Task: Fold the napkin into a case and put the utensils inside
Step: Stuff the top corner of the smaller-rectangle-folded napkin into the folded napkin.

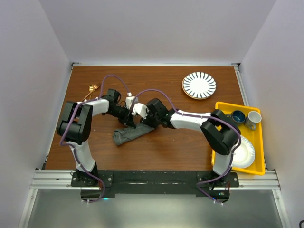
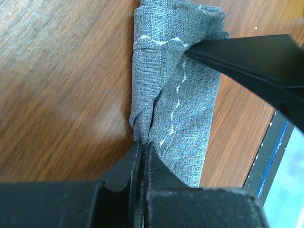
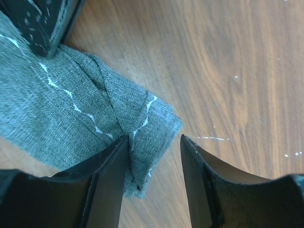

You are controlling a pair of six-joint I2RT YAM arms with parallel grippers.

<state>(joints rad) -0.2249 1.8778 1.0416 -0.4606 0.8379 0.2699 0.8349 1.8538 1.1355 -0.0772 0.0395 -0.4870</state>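
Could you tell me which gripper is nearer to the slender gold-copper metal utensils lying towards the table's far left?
The left. The left gripper pinches the folded dark grey fabric napkin mid-table, the utensils lying beyond to its left; the right gripper sits farther right.

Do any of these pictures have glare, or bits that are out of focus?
Left wrist view: a pale sheen washes over the table, the napkin weave is crisp, and the left gripper is a dark, slightly soft-edged mass. Right wrist view: similar, with the right gripper nearly black. Top external view: even light, soft shadows only.
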